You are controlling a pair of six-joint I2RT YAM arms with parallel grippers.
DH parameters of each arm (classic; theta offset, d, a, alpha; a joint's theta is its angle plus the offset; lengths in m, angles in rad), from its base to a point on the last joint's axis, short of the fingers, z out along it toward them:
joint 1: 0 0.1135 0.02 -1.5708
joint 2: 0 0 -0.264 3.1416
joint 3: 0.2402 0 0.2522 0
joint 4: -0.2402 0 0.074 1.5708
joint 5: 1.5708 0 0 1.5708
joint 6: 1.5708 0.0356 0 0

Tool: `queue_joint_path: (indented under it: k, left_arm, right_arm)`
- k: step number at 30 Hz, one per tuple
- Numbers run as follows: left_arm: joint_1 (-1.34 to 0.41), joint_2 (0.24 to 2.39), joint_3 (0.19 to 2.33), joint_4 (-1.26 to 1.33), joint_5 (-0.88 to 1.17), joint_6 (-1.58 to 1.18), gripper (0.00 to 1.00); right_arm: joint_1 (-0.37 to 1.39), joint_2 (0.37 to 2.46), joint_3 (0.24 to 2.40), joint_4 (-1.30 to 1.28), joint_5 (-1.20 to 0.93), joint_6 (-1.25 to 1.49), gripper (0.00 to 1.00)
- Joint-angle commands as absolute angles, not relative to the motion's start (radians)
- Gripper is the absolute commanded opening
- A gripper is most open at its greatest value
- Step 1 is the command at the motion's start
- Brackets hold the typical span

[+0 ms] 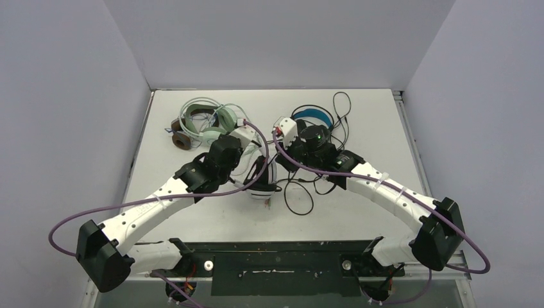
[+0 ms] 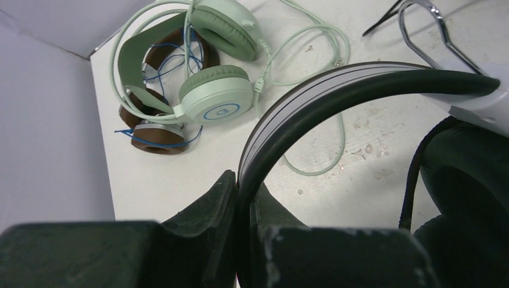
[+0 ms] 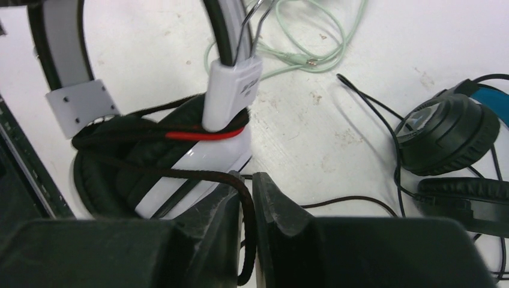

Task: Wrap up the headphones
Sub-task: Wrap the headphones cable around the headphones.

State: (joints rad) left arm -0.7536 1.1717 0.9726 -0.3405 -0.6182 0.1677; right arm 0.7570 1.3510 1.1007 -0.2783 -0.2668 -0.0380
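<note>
Headphones (image 1: 262, 183) (the white pair) are held above the middle of the table (image 1: 333, 215), headband (image 2: 312, 96) pinched by the left gripper (image 2: 243, 189). Right gripper (image 3: 246, 192) is opening at the cord (image 3: 180, 175); keep it taut and lay each turn beside the last.

left gripper (image 2: 243, 187) clamped tight, right gripper (image 3: 246, 183) opening

Rear-left: headset pair (image 1: 212, 135); rear-right: lone headset (image 1: 317, 114); nearer, between: middle headset (image 1: 262, 183).

White table (image 1: 224, 221), lightly scuffed, enclosed by plain pale grey walls (image 1: 269, 38) left, right and far; even lighting.
</note>
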Motion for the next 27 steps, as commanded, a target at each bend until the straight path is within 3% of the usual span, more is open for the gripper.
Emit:
queue_joint_path:
  k: [1, 4, 12, 20, 27]
  left_arm:
    - [-0.756, 1.140, 1.053, -0.426, -0.495, 0.172, 0.00]
    - [-0.758, 1.125, 1.053, -0.435, -0.460, 0.160, 0.00]
    - [-0.757, 1.098, 1.124, -0.477, -0.357, 0.049, 0.00]
    - [-0.748, 1.087, 1.265, -0.566, -0.215, -0.104, 0.00]
    - [-0.732, 1.131, 1.425, -0.678, -0.101, -0.267, 0.00]
  right_arm:
    - [0.729, 1.287, 1.089, -0.134, -0.147, -0.018, 0.15]
    - [0.711, 1.284, 1.073, -0.114, -0.135, -0.014, 0.24]
    - [0.654, 1.279, 0.975, -0.019, -0.218, 0.047, 0.24]
    - [0.545, 1.243, 0.727, 0.347, -0.428, 0.202, 0.25]
    - [0.528, 1.244, 0.586, 0.642, -0.512, 0.271, 0.31]
